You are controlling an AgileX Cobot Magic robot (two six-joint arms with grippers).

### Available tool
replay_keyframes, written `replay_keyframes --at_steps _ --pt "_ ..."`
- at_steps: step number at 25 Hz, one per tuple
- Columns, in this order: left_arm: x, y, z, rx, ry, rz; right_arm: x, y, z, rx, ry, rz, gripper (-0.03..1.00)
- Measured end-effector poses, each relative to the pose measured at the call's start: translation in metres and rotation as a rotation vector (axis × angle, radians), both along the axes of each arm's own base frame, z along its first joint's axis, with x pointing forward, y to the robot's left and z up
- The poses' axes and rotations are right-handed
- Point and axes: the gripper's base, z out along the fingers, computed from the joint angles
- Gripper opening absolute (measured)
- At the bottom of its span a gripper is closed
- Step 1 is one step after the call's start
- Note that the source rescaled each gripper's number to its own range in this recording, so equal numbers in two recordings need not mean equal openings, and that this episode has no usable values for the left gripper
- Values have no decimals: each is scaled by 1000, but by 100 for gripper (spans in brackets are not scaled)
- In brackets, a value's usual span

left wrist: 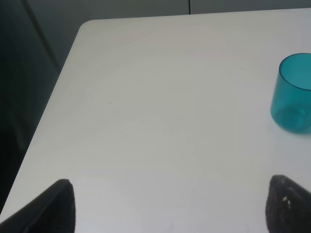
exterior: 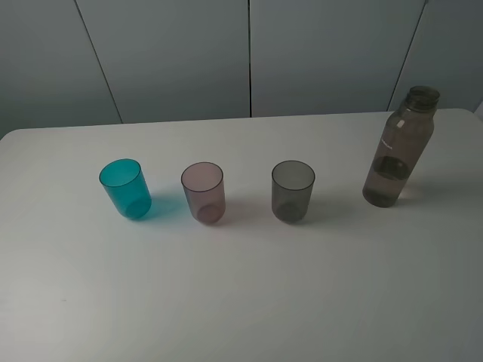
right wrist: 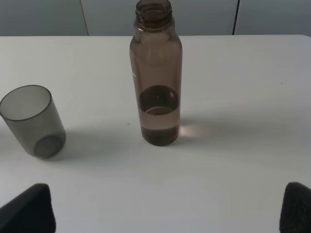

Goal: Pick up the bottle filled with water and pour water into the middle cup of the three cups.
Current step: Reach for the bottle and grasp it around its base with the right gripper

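Observation:
The smoky brown bottle point(exterior: 398, 147) stands upright and capless at the right of the white table, with water in its lower part; the right wrist view shows the bottle point(right wrist: 156, 73) ahead of my open right gripper point(right wrist: 167, 206), well apart from it. Three cups stand in a row: teal cup point(exterior: 124, 188), pale pink middle cup point(exterior: 203, 192), smoky grey cup point(exterior: 293, 191). The grey cup point(right wrist: 33, 120) is beside the bottle. My left gripper point(left wrist: 167, 206) is open over bare table, with the teal cup point(left wrist: 293, 93) off to one side. Neither arm shows in the exterior high view.
The white table point(exterior: 241, 302) has rounded far corners; its edge point(left wrist: 53, 87) runs near the left gripper. Grey wall panels point(exterior: 249, 53) stand behind the table.

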Motion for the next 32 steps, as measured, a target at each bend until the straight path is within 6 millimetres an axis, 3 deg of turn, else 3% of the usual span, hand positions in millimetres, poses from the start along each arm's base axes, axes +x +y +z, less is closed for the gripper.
replay_keyframes --at_steps 23,28,32 --pt "0 0 0 0 0 0 0 1 0 29 4 -5 100" --pt "0 0 0 0 0 0 17 1 15 46 85 -5 100" --pt "0 0 0 0 0 0 40 0 34 52 91 -15 100"
